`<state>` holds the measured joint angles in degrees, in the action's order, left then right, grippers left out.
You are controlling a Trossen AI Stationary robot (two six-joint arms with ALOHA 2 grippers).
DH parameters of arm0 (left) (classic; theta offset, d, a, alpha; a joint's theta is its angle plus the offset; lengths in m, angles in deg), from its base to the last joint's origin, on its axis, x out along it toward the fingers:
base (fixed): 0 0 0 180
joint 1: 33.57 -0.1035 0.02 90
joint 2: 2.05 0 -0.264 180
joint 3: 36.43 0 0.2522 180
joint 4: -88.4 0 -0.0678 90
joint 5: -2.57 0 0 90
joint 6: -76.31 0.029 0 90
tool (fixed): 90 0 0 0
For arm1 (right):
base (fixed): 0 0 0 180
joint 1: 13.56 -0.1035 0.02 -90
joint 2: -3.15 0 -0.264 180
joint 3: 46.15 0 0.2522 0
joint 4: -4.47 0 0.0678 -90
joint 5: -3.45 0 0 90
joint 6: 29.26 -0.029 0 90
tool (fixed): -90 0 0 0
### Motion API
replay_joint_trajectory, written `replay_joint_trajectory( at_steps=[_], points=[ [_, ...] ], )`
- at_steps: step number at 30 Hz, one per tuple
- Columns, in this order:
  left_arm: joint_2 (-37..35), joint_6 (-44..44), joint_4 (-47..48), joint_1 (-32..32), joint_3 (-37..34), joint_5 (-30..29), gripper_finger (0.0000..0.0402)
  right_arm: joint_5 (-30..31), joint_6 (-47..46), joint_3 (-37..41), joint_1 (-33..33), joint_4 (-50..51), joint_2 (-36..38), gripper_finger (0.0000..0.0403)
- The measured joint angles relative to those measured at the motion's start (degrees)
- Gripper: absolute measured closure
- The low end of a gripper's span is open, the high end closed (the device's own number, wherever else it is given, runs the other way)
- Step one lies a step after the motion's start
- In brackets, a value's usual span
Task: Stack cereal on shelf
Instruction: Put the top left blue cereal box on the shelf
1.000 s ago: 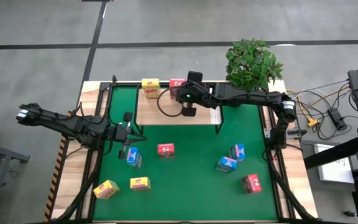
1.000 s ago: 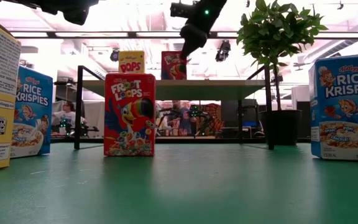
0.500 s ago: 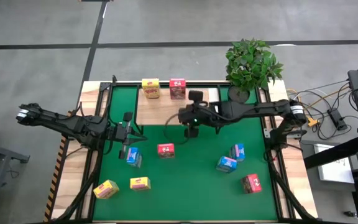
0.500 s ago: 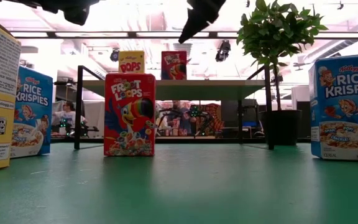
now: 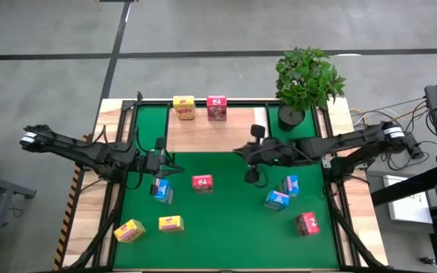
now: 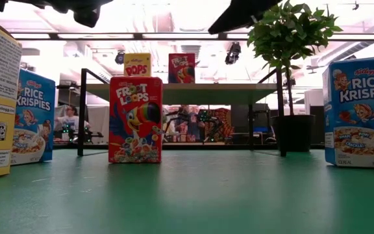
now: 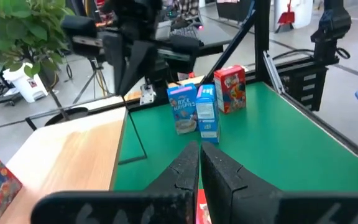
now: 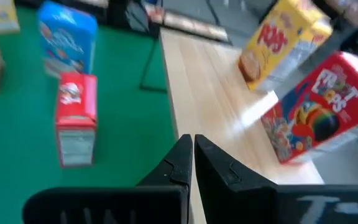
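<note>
The shelf (image 5: 203, 133), a light-wood board on black legs, stands at the far middle of the green mat. A yellow cereal box (image 5: 183, 107) and a pink-red one (image 5: 217, 108) stand upright on its far edge. More cereal boxes rest on the mat: a red one (image 5: 202, 183), three blue (image 5: 161, 190) (image 5: 290, 184) (image 5: 276, 200), two yellow (image 5: 130, 230) (image 5: 171, 224), and a red one (image 5: 307, 223). My right gripper (image 5: 252, 176) hangs shut and empty over the mat, just near of the shelf's right end. My left gripper (image 5: 158, 171) is shut and empty above the left blue box.
A potted plant (image 5: 306, 78) stands at the far right corner beside the shelf. Black frame rails run along the table's left and right sides. Bare green mat (image 5: 226, 227) lies between the box groups at the near middle.
My right gripper has drawn back from the pink-red box on the shelf's far edge, going toward the table's near and right edges until it hangs over the mat, shut all the while. The boxes on the shelf stay upright where they were.
</note>
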<state>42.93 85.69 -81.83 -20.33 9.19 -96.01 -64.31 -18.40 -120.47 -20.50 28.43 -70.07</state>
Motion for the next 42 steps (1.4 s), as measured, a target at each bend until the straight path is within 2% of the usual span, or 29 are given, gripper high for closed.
replay_joint_trajectory(
  at_steps=[8, 18, 23, 30, 33, 37, 40, 42],
  points=[
    [1.09, -4.61, -1.81, -0.02, 0.02, 0.00, 0.0402, -0.53, 3.18, 13.66, -0.32, -17.63, 8.74, 0.0394],
    [0.94, -10.20, -2.09, -0.02, 0.02, -0.09, 0.0402, -3.39, 6.50, 24.14, -0.32, -30.61, 17.01, 0.0394],
    [1.21, -19.50, -0.26, -0.02, 0.44, -5.67, 0.0402, -5.48, 7.22, 28.96, -0.32, -35.51, 20.75, 0.0394],
    [3.76, -33.93, 16.64, -0.02, 9.38, -8.73, 0.0402, -7.84, 9.72, 35.16, -0.31, -42.23, 26.15, 0.0394],
    [5.96, -40.54, 28.91, -0.02, 15.37, -9.38, 0.0402, -7.85, 10.13, 36.51, -0.30, -42.63, 28.67, 0.0394],
    [9.37, -57.85, 48.96, 0.00, 23.50, -9.18, 0.0402, -7.87, 10.45, 37.98, -0.30, -42.26, 31.32, 0.0394],
    [12.55, -71.73, 61.23, -0.01, 28.23, -5.81, 0.0402, -7.86, 10.80, 38.69, -0.30, -42.66, 32.65, 0.0394],
    [14.52, -78.21, 64.54, 0.08, 30.33, -1.19, 0.0402, -7.85, 10.94, 39.49, -0.30, -42.23, 33.61, 0.0394]
  ],
)
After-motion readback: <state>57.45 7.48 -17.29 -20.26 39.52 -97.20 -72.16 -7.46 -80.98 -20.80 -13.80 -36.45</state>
